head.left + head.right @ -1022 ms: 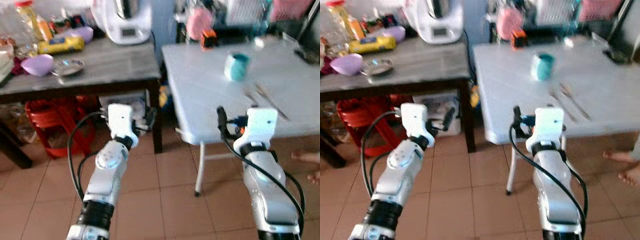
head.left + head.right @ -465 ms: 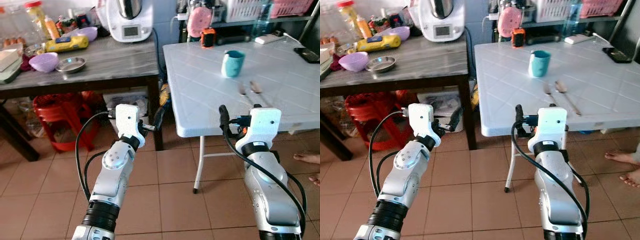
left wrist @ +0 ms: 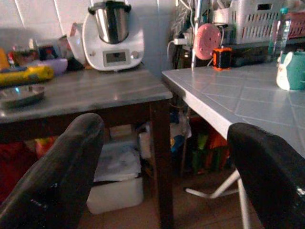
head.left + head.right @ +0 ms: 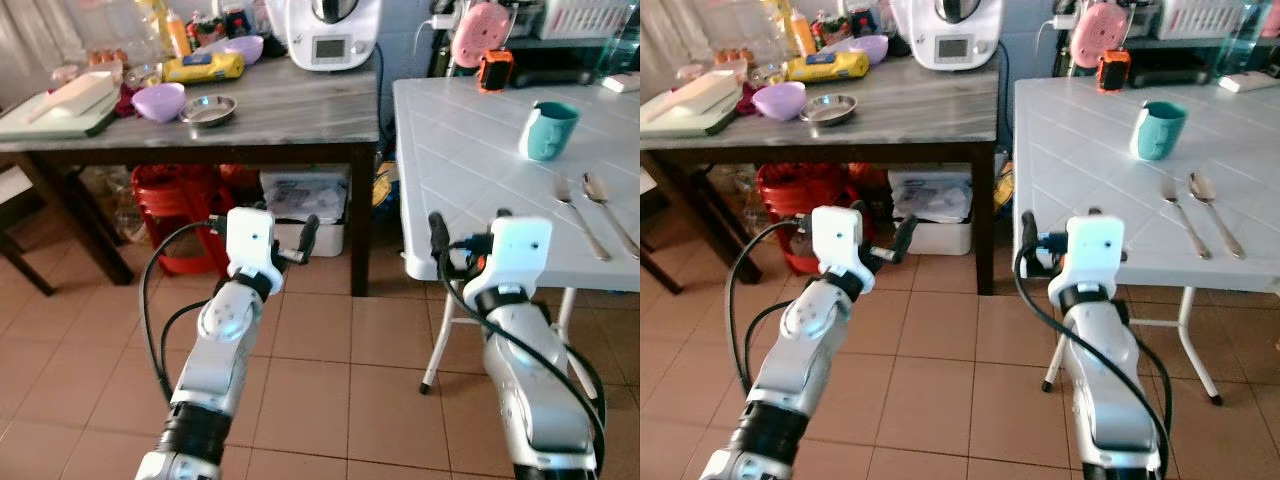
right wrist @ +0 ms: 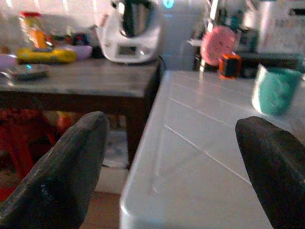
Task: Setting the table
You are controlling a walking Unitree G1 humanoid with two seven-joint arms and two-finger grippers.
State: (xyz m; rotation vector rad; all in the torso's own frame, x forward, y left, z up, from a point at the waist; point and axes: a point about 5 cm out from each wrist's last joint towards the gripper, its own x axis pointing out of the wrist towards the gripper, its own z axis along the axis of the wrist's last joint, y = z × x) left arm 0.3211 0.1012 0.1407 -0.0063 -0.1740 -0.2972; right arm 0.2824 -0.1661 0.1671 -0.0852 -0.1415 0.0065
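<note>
A teal mug (image 4: 548, 130) stands on the white folding table (image 4: 460, 150) at my right. A fork (image 4: 572, 208) and a spoon (image 4: 603, 203) lie side by side nearer that table's front edge. My left gripper (image 3: 164, 162) is held at waist height over the tiled floor, open and holding nothing, facing the gap between the two tables. My right gripper (image 5: 171, 152) is also open with nothing in it, level with the white table's near corner, one black finger (image 4: 437, 235) just short of the edge.
A grey wooden table (image 4: 280, 110) at the left carries a purple bowl (image 4: 158, 100), a steel bowl (image 4: 208, 108), a yellow packet (image 4: 203, 67), a white kitchen machine (image 4: 335, 35) and a pale board (image 4: 60, 100). Red stools (image 4: 175, 195) and a box (image 4: 305, 200) sit under it.
The whole view has swung to the left, so both tables now sit further right in the picture. Both arms keep the same pose with fingers apart.
</note>
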